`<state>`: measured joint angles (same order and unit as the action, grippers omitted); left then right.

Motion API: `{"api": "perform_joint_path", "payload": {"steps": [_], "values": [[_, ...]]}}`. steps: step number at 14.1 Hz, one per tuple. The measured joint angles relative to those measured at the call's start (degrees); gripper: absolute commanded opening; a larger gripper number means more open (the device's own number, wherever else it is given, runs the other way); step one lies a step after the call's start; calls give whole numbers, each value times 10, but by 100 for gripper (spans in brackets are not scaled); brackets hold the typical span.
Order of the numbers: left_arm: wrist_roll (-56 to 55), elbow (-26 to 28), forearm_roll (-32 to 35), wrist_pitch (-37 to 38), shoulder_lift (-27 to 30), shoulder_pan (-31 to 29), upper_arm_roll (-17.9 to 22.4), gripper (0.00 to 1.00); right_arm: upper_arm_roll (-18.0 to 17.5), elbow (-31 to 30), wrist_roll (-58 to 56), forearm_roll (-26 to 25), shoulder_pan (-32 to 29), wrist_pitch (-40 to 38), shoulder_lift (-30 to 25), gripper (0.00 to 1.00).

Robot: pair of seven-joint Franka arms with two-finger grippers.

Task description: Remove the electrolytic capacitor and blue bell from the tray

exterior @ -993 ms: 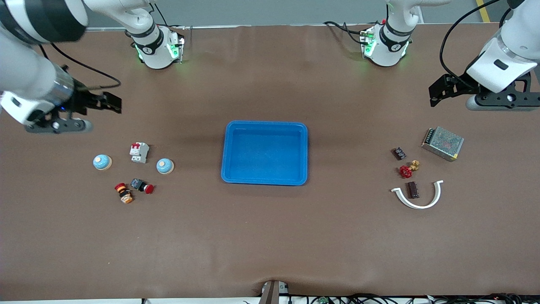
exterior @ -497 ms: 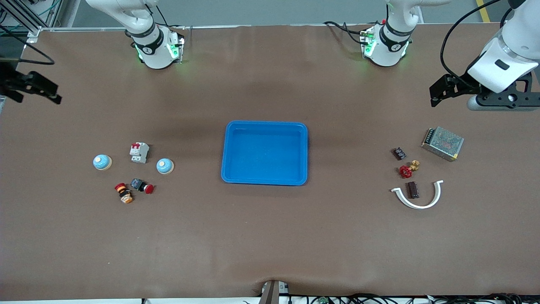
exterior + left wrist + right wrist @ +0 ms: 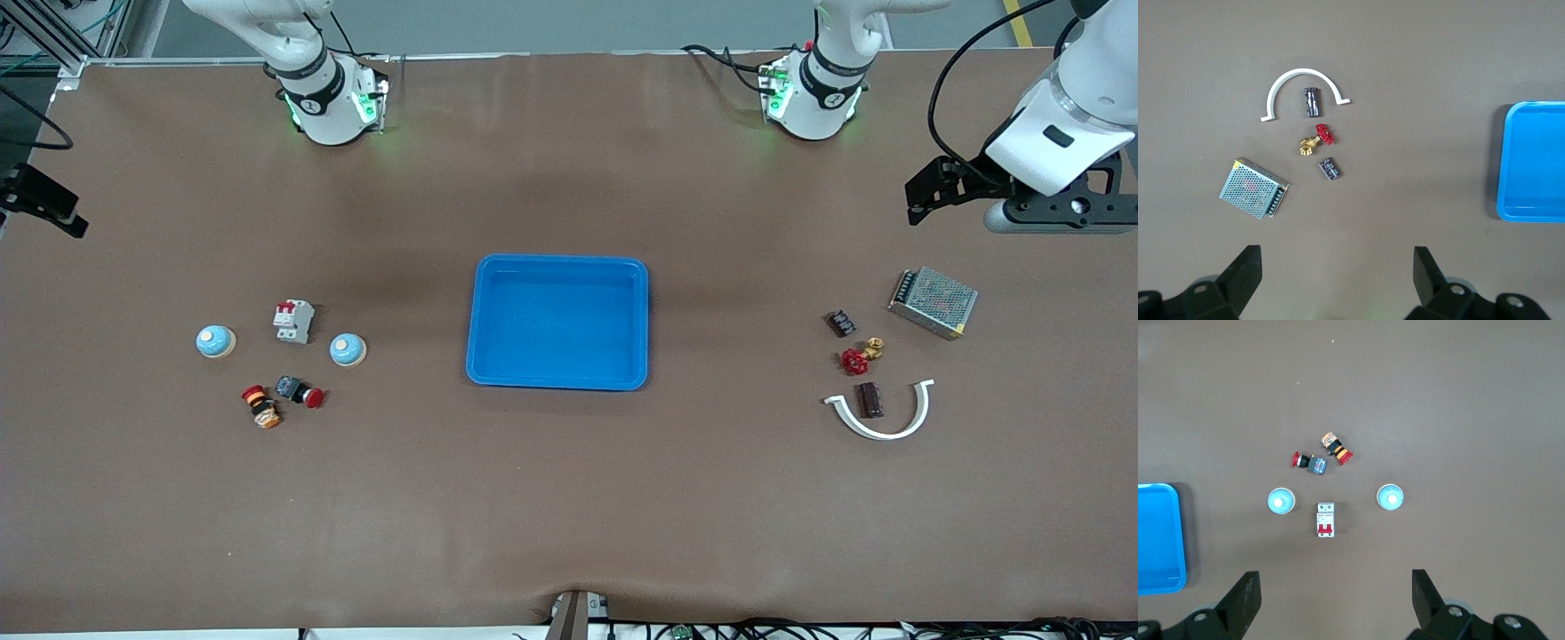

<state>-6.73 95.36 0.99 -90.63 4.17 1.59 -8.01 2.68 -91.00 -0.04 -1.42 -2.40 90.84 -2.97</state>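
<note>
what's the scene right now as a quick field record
tray: blue tray, empty, mid-table
bells: two blue bells toward the right arm's end, a circuit breaker between them
capacitor: dark capacitor inside the white curved clip, toward the left arm's end
left gripper: open, high over the power supply side
right gripper: open, high over the table's edge at the right arm's end

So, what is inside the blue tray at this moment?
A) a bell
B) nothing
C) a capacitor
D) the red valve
B: the blue tray shows only its bare floor, while both bells and the capacitor lie on the table outside it.
</note>
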Motion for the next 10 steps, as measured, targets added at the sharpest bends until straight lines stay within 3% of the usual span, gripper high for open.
{"api": "perform_joint_path", "payload": {"steps": [10], "values": [[0, 0, 0, 0, 0, 0, 0, 100, -4, 3, 0, 3, 4, 24, 18, 100]]}}
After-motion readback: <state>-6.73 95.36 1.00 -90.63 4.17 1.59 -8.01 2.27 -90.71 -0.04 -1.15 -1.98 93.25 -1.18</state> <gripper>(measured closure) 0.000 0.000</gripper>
